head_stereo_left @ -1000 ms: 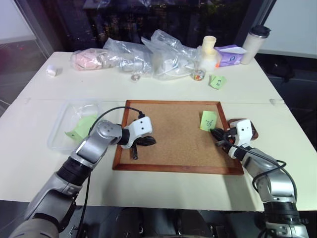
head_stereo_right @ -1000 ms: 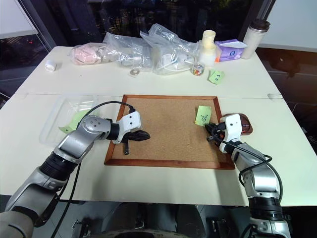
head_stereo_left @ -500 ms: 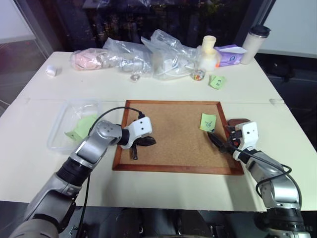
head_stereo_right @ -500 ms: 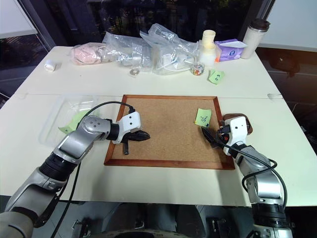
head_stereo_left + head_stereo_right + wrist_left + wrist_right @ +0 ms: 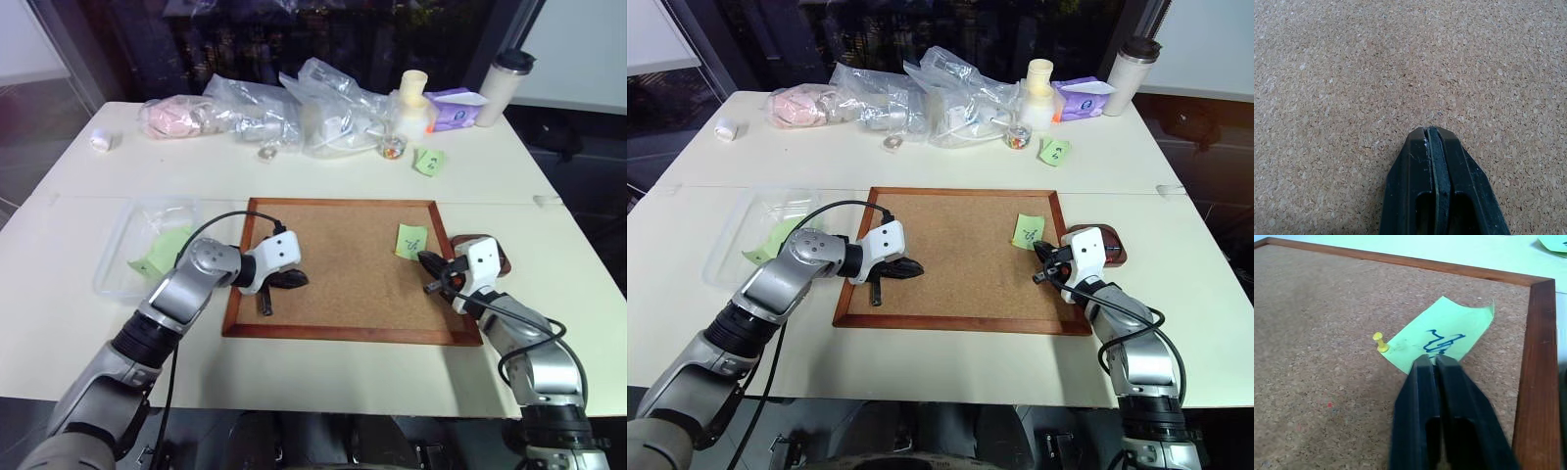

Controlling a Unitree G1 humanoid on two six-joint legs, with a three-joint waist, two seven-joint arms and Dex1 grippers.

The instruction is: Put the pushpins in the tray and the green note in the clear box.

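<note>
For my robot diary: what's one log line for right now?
left gripper shut over cork board | right gripper shut at green note | yellow pushpin still pinned

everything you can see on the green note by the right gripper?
The green note is a light green square sticky note with a blue handwritten scribble. It lies on the cork board near its right frame, its far edge curling up off the cork. A yellow pushpin stands at one corner. The right gripper, fingers shut, has its tips at the note's near edge; whether they pinch it I cannot tell.
</note>
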